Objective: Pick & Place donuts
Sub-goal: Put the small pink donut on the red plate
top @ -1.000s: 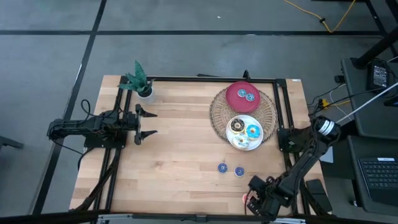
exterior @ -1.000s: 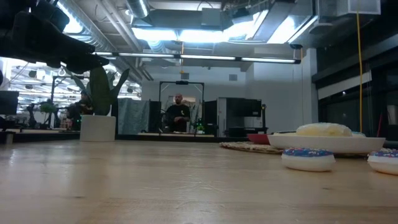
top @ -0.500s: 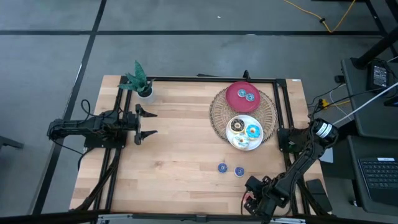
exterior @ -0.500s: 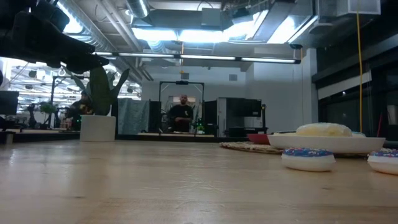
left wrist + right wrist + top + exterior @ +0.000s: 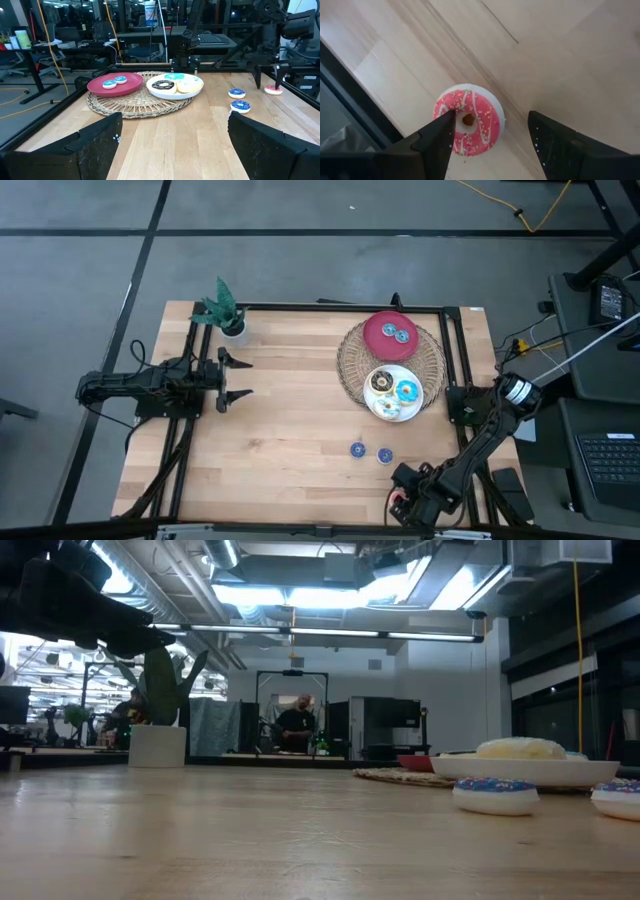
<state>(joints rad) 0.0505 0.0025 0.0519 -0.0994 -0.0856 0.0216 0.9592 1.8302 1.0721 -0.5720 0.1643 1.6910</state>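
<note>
The red-pink donut (image 5: 470, 121) lies flat near the table's near right corner (image 5: 393, 500). My right gripper (image 5: 491, 114) is open and points down over it. One finger (image 5: 437, 140) covers one side of the ring, and the other stands past its rim. From the left wrist view, that gripper (image 5: 268, 86) is upright over the donut (image 5: 273, 90). Two small blue donuts (image 5: 357, 449) (image 5: 385, 454) rest on the wood. The white plate (image 5: 378, 406) holds the three larger donuts, and the red plate (image 5: 376, 338) holds two small blue ones. My left gripper (image 5: 240, 377) waits open at the table's left. My right gripper points down over the red-pink donut with one fingertip (image 5: 449, 117) in front of the hole's rim (image 5: 461, 116). I cannot tell whether it touches. The donut lies flat on the table.
Both plates sit on a round wicker mat (image 5: 352, 362) at the far right. A small potted plant (image 5: 224, 310) stands at the far left corner. A black frame rail (image 5: 355, 95) runs along the near edge beside the pink donut. A person moves in the room behind.
My right arm has eased slightly toward the table's left while staying over the red-pink donut. The person in the background has walked a little to the right.
</note>
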